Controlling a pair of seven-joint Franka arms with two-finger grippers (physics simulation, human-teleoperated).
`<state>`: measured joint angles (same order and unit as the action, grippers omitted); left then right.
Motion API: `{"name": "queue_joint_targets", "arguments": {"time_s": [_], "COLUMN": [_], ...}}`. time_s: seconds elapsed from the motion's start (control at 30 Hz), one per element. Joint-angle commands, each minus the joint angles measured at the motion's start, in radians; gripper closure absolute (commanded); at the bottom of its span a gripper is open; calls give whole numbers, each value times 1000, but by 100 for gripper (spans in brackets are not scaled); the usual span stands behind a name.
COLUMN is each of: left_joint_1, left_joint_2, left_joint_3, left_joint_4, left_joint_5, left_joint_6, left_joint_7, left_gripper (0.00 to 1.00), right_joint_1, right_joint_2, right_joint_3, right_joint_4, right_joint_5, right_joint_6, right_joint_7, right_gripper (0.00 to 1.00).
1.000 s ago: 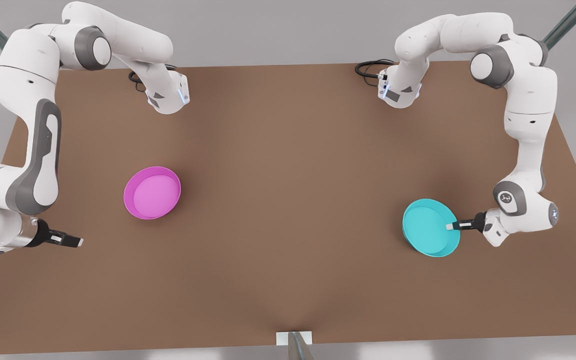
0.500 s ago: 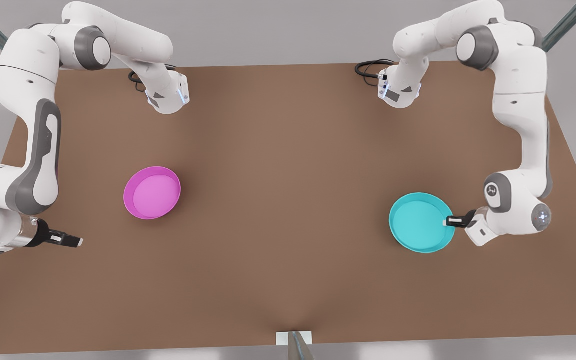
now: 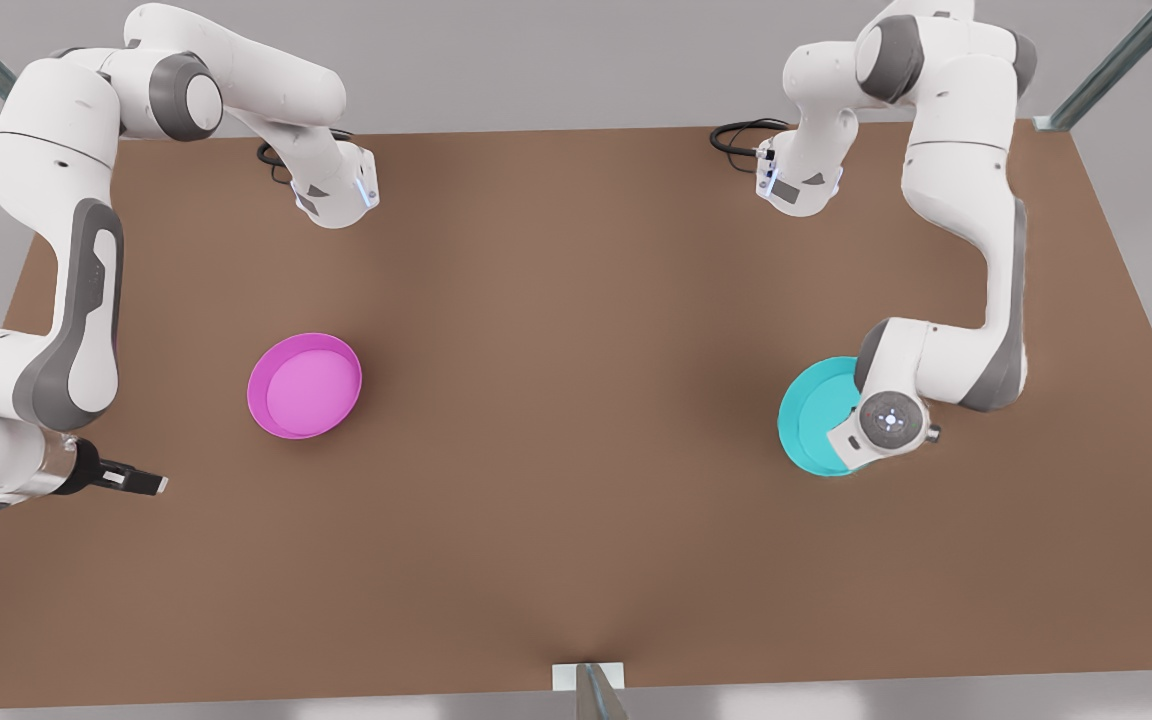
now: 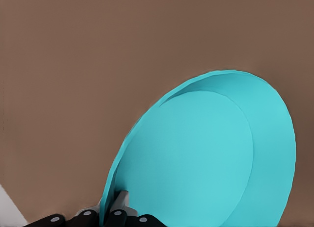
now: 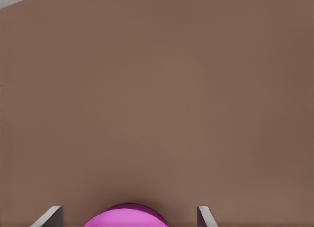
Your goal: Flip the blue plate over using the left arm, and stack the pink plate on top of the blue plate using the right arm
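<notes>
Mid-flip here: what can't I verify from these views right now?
- Left wrist view: the picture's edge cuts the blue plate just past the left tool; contact with the table cannot be told.
- Front view: the left arm's wrist covers that grip.
- Right wrist view: the edge cuts off most of the pink plate ahead of the open right tool.

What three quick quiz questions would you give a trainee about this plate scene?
1. True or false: the pink plate lies flat on the table.
2. Which plate is the left end effector clamping: A pink, B blue, C neither?
3. Fill in: the right end effector is ____ and apart from the pink plate.

Key: 1 true. 2 B, it grips the rim of the tilted blue plate. 3 open.
</notes>
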<state>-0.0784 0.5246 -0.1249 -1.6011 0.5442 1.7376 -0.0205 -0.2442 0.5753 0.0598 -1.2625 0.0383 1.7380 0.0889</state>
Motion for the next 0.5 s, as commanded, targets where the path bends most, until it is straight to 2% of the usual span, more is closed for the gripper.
{"name": "queue_joint_targets", "arguments": {"time_s": [0.0,0.2,0.47], "left_joint_1": [-1,-182,-406], "left_joint_2": [0,-14,63], "left_joint_3": [1,-9,-9], "left_joint_4": [0,1,0], "left_joint_5": [34,260,381], "left_joint_6": [-3,-248,-461], "left_joint_7": [-1,-136,-375], "left_gripper": [79,79,79], "right_joint_1": [0,3,-6], "right_joint_2": [0,1,1], "right_joint_3": [0,0,0], "right_joint_4": [0,0,0], "right_joint_5": [0,0,2], "right_joint_6": [0,0,2], "right_joint_7": [0,0,-3], "right_gripper": [0,0,0]}}
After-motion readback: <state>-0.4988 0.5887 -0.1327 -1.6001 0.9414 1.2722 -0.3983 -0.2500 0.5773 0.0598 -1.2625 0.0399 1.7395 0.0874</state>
